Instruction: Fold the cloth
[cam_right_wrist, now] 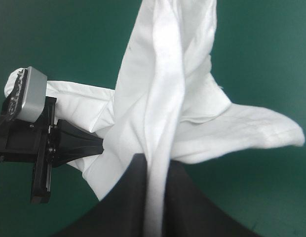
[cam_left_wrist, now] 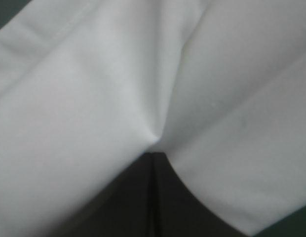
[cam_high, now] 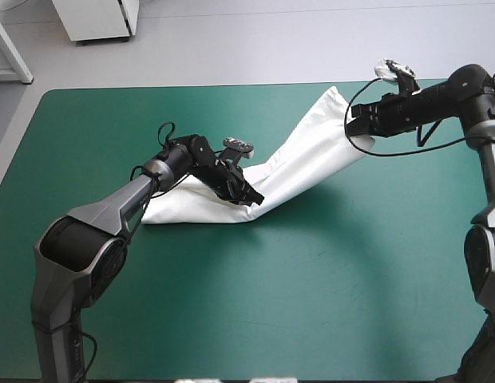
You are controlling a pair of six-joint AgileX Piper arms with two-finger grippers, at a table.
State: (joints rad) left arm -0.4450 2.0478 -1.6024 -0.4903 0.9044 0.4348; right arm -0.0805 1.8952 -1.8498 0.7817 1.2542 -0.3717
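Note:
The white T-shirt (cam_high: 299, 163) hangs stretched between both arms over the teal-green table (cam_high: 327, 279), one end lying on the cover at centre left. My left gripper (cam_high: 254, 198) is shut on the T-shirt at its lower front edge; in the left wrist view its black fingers (cam_left_wrist: 165, 197) meet in a point with white T-shirt (cam_left_wrist: 143, 84) filling the picture. My right gripper (cam_high: 351, 128) is shut on the T-shirt near the far right, holding that end raised. In the right wrist view the T-shirt (cam_right_wrist: 163, 113) runs up between the fingers (cam_right_wrist: 128, 197), and the left gripper (cam_right_wrist: 96, 145) shows beyond.
Bare teal-green cover (cam_high: 351, 303) spreads across the whole near half of the table and along the left side (cam_high: 72, 136). The table's far edge (cam_high: 231, 84) runs just behind the shirt's raised corner.

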